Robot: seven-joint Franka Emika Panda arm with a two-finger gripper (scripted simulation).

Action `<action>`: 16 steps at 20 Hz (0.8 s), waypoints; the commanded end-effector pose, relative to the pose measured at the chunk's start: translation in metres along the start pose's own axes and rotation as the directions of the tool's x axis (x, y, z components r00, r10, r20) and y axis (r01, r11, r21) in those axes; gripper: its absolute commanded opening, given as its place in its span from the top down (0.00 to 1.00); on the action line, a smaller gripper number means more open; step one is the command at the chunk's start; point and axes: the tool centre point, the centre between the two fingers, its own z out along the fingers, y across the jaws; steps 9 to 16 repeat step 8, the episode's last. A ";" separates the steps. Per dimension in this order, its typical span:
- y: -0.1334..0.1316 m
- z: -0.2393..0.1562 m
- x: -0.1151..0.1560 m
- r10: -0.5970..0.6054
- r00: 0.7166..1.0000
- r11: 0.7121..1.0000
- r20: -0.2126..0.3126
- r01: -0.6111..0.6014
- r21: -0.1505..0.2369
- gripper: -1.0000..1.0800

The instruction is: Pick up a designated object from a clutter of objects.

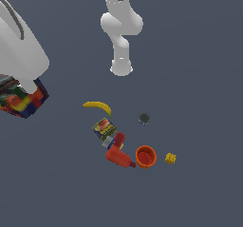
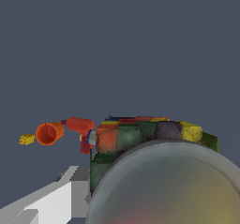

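The designated object, an angular block [image 1: 34,100] with dark blue, red, yellow and green patches, hangs in my gripper [image 1: 19,95] at the exterior view's left, lifted well away from the clutter. The gripper is shut on it. Up close in the wrist view, a round grey shape fills the foreground, the block's colourful faces show behind, and one white finger [image 2: 51,202] lies against its side. The other finger is hidden.
The clutter lies on the dark floor: a yellow banana [image 1: 98,106], a colourful flat box [image 1: 104,127], a red drill [image 1: 118,154], an orange cup [image 1: 145,156], a tiny yellow block [image 1: 170,158] and a dark grey disc [image 1: 144,118]. The arm's white base [image 1: 121,41] stands behind them.
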 end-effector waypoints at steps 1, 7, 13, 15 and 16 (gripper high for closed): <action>0.001 -0.004 0.001 0.000 1.000 1.000 -0.004 0.000 0.000 1.00; 0.001 -0.005 0.003 0.000 1.000 1.000 -0.004 0.000 0.000 1.00; 0.001 -0.006 0.003 0.000 1.000 1.000 -0.004 0.000 0.000 1.00; 0.001 -0.006 0.003 0.000 1.000 1.000 -0.004 0.000 0.000 1.00; 0.001 -0.006 0.003 0.000 1.000 1.000 -0.004 0.000 0.000 1.00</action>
